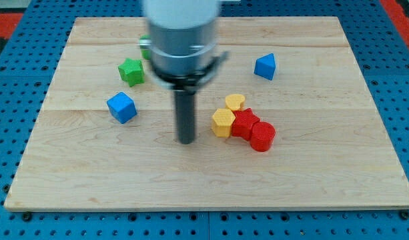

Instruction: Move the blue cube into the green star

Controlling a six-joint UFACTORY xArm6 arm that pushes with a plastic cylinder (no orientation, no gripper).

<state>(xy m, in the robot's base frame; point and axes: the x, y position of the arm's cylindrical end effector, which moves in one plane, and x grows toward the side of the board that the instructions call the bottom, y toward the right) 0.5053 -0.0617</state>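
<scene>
The blue cube (pixel 121 107) sits on the wooden board (pixel 304 180) at the view's left. The green star (pixel 131 71) lies just above it, a short gap apart. My tip (pixel 186 141) rests on the board near the centre, to the right of and slightly below the blue cube, not touching any block. The arm's grey body (pixel 182 33) hangs over the top centre and hides part of the board behind it.
A second green block (pixel 145 52) peeks out from behind the arm. A blue wedge-like block (pixel 265 67) is at the upper right. A yellow heart (pixel 235 102), yellow hexagon (pixel 223 123), red block (pixel 245 124) and red cylinder (pixel 262 137) cluster right of my tip.
</scene>
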